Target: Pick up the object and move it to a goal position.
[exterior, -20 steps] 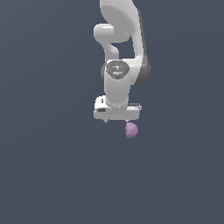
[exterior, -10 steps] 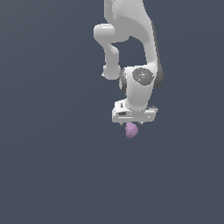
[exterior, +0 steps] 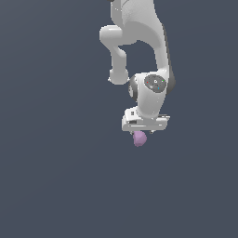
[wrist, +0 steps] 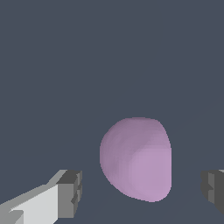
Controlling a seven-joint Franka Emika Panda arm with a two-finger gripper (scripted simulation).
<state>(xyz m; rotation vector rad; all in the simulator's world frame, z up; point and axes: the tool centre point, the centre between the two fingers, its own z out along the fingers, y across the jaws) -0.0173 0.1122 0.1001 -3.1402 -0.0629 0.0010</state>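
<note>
- Directly beneath the gripper [exterior: 141,131] I see the object [exterior: 139,138], a purple-pink lump poking out just below the white hand.
- On the wrist view the fingers [wrist: 70,193] stand apart, one on each side of the object [wrist: 136,157], with gaps showing; I judge I'm lined up to close, not yet gripping.
- No brands, labels or readable writing anywhere.

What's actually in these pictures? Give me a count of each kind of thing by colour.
White robot arm with its gripper: 1
Purple-pink object: 1
Dark grey fingertips, seen in the wrist view with the object between them and a gap on each side: 2
Total: 4
</note>
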